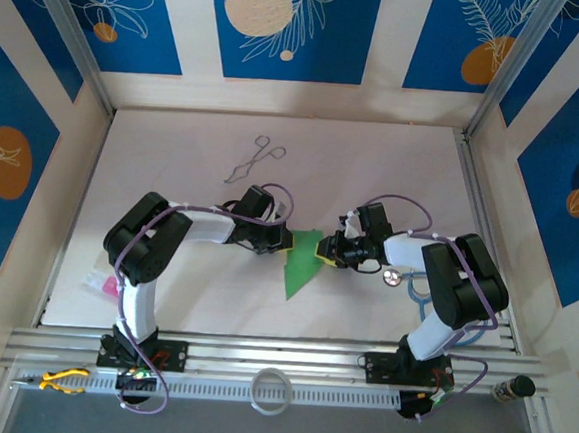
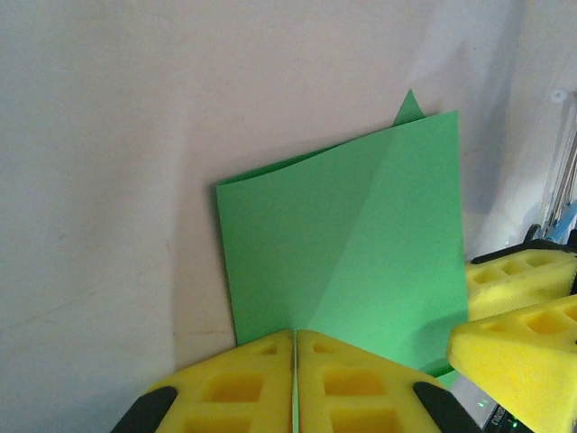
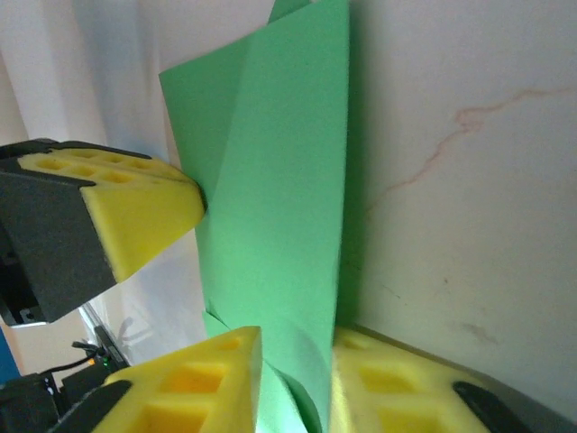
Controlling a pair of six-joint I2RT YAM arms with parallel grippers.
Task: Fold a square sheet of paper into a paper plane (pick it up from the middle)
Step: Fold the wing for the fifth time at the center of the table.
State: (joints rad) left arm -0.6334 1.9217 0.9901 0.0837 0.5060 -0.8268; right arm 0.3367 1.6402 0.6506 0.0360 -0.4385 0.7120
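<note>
Pale table (image 1: pixel 173 167) below — flimsy paper (image 2: pixel 361 244), best pinched at edges, is under left claw (image 2: pixel 295 356); right claw (image 3: pixel 297 361) — narrow, hold unclear.

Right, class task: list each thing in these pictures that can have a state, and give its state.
square sheet of paper: partly folded, creased, between both grippers.
left gripper: nearly shut, over the paper's edge.
right gripper: jaws apart, straddling the paper's other side.
forceps: lying on the table, not held.
</note>
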